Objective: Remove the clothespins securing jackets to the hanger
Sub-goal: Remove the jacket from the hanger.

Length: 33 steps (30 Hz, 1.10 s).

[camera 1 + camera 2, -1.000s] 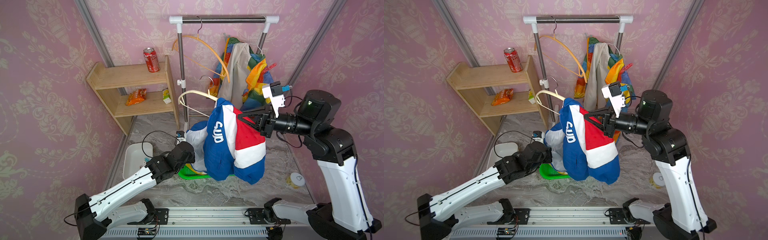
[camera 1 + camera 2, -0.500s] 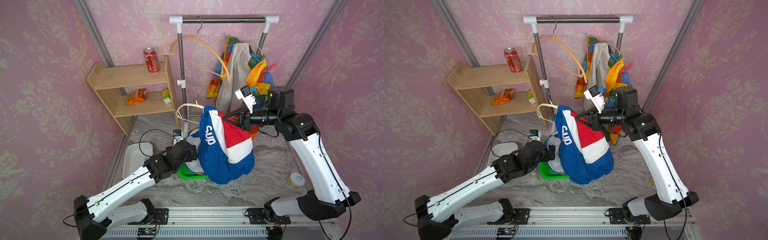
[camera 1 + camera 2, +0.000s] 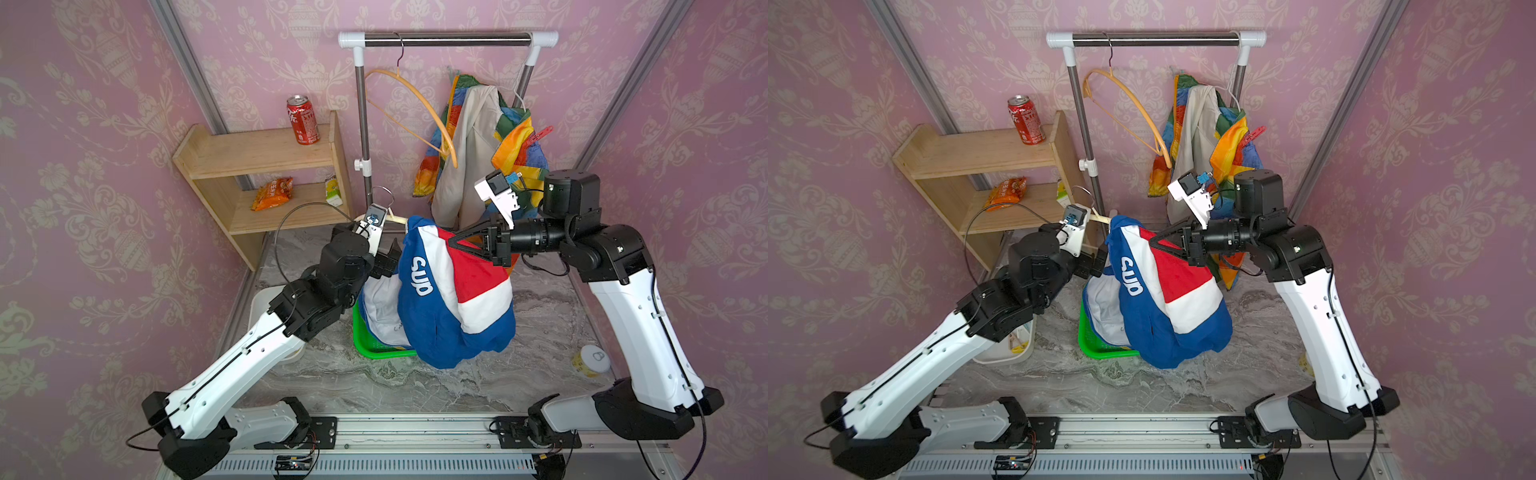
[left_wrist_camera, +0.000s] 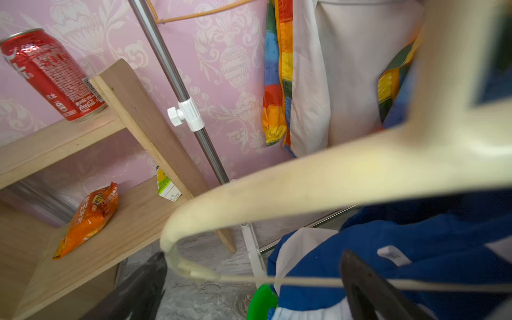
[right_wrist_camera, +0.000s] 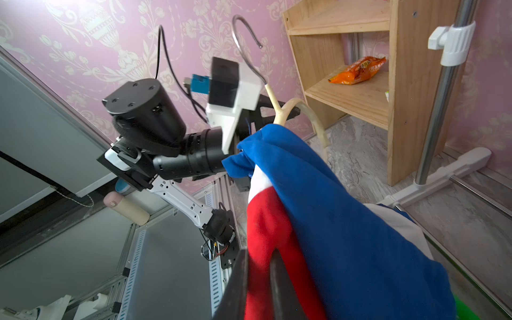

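Right jaws clamped on the blue-red-white jacket (image 3: pixel 457 291), left jaws apart at its hanger (image 4: pixel 277 180), I should next close the left jaws on the hanger.

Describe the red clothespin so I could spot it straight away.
Look at the rail against the back wall, where one rainbow jacket hangs. The red clothespin juts from its orange-yellow edge, on the side away from the bare orange hanger. It is the only small red clip there.

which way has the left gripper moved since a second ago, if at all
yes: the left gripper has shifted away from the green basket toward the wooden shelf, and has opened.
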Each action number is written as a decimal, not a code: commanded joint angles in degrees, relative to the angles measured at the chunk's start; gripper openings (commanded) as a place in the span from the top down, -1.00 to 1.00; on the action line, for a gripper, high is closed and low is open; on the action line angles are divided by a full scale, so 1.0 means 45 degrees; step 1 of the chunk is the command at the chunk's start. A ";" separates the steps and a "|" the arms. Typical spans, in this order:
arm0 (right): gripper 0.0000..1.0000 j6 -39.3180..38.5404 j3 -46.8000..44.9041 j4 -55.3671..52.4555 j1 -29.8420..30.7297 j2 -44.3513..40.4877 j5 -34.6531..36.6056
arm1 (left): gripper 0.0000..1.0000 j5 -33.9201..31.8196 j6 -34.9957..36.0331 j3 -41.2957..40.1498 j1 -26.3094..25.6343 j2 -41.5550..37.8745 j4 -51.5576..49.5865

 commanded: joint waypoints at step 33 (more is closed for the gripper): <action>0.38 -0.0376 0.0214 -0.1119 0.0299 0.1604 0.1520 | 1.00 0.0707 0.1534 -0.0882 0.4760 -0.1215 0.2617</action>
